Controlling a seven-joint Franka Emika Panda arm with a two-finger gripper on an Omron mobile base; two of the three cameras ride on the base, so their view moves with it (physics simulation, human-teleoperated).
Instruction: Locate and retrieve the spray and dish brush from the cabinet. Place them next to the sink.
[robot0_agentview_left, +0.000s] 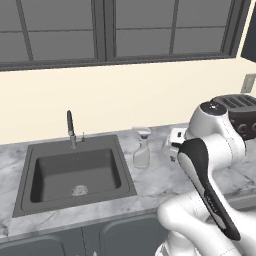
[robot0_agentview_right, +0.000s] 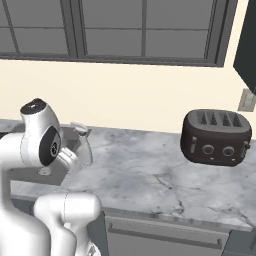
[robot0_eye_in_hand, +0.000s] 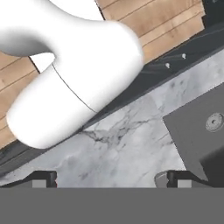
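The slim pale grey spray bottle stands upright on the grey-veined white marble surface, just beside the dark grey rectangular sink. The pincer hangs open above the marble, holding nothing.

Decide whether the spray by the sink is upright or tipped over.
Upright: the spray stands on its base on the marble counter beside the sink, trigger head on top.

One spray bottle, one sink with one faucet and one drain, one four-slot toaster, one wall outlet, all on one marble counter.
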